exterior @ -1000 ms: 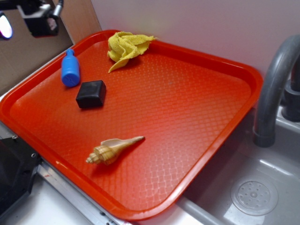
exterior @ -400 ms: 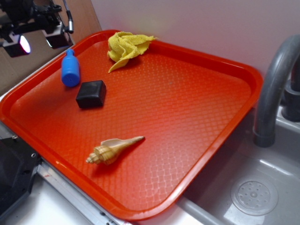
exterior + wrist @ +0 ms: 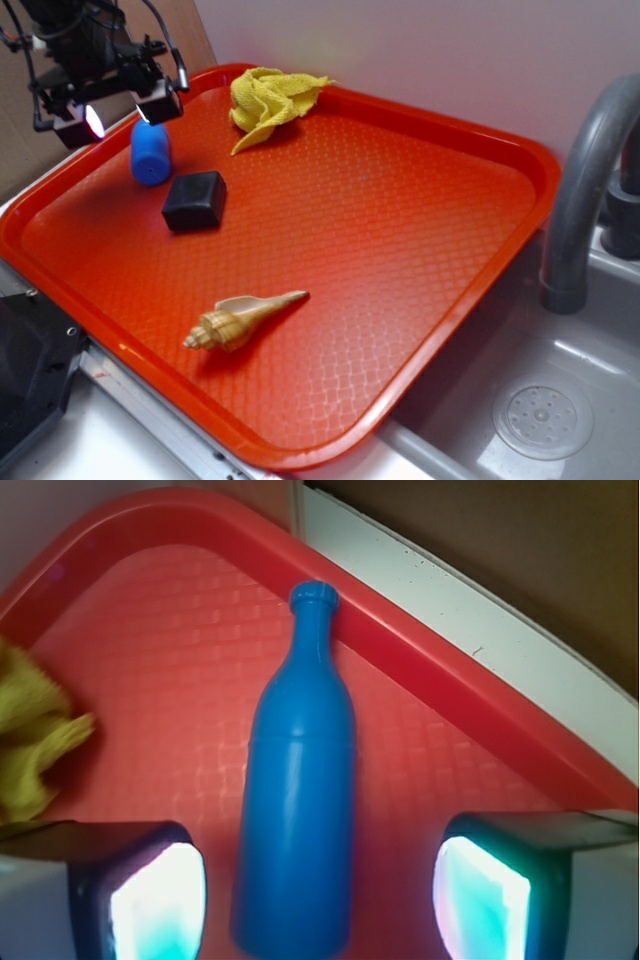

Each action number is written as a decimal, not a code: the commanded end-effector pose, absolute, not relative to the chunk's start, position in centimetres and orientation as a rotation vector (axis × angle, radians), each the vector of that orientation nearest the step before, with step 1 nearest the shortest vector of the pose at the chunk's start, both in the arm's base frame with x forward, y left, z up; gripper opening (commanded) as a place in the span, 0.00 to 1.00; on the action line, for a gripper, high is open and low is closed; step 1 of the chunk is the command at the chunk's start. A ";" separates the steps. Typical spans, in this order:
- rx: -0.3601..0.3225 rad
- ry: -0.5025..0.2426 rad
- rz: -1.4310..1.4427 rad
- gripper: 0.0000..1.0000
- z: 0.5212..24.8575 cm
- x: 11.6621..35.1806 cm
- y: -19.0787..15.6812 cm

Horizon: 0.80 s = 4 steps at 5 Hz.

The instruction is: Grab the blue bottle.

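Observation:
The blue bottle (image 3: 151, 156) lies on its side near the far left rim of the red tray (image 3: 400, 240), cap pointing toward the rim. In the wrist view the blue bottle (image 3: 298, 800) runs lengthwise between my two fingers, with a gap on each side. My gripper (image 3: 118, 110) hangs open just above the bottle's neck end, and its body hides the cap in the exterior view. In the wrist view my gripper (image 3: 318, 900) straddles the bottle's base, touching nothing.
A black square block (image 3: 195, 200) sits just right of the bottle. A yellow cloth (image 3: 265, 100) lies at the tray's back edge and a seashell (image 3: 240, 318) near its front. A grey faucet (image 3: 585, 190) and sink (image 3: 540, 420) are at the right.
My gripper has moved right and down from the upper left corner until it is over the bottle's neck. The bottle, block, cloth and shell have not moved.

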State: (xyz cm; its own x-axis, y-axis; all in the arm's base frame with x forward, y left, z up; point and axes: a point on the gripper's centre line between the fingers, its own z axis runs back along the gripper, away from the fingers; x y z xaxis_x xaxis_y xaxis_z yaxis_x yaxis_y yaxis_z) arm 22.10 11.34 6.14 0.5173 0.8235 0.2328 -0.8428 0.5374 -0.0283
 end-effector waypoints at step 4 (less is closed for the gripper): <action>0.160 -0.186 0.955 0.00 2.2 22.4 12.8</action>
State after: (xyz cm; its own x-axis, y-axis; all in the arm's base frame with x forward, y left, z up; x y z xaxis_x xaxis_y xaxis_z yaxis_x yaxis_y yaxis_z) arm 23.02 12.35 1.78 0.5565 0.8002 0.2237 -0.8265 0.5607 0.0501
